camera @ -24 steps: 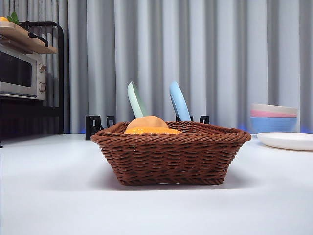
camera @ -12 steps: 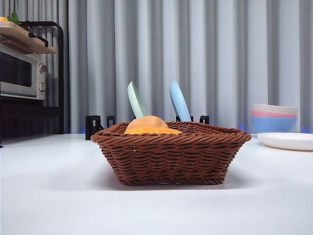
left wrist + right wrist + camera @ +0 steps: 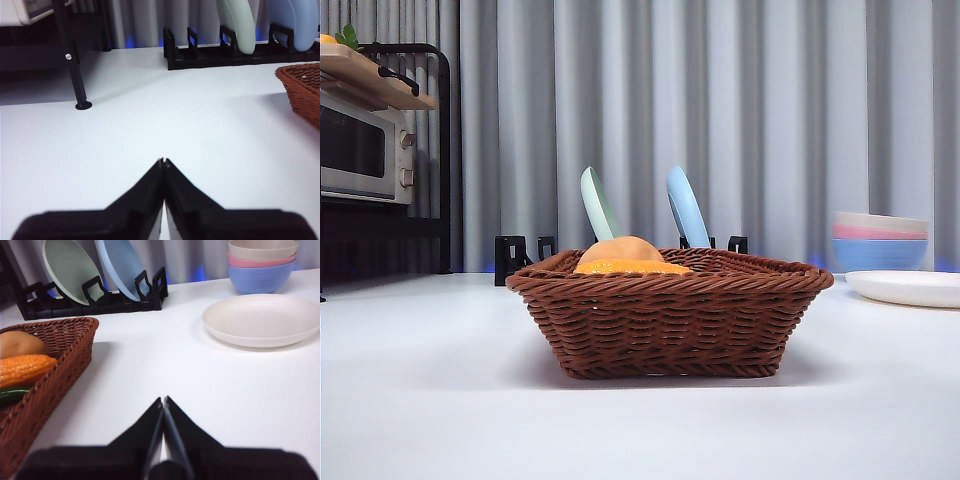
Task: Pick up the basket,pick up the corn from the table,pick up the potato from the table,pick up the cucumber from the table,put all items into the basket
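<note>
The left gripper (image 3: 163, 161) hangs over the bare white table (image 3: 150, 120), jaws pressed together to a point — nothing between them. One corner of the brown basket (image 3: 304, 90) shows at the edge, well apart from the gripper. Beyond stand a black plate rack (image 3: 220, 55) holding a pale green plate (image 3: 239, 22) and a blue plate (image 3: 295, 20) — and a black shelf leg (image 3: 75, 75).
</note>
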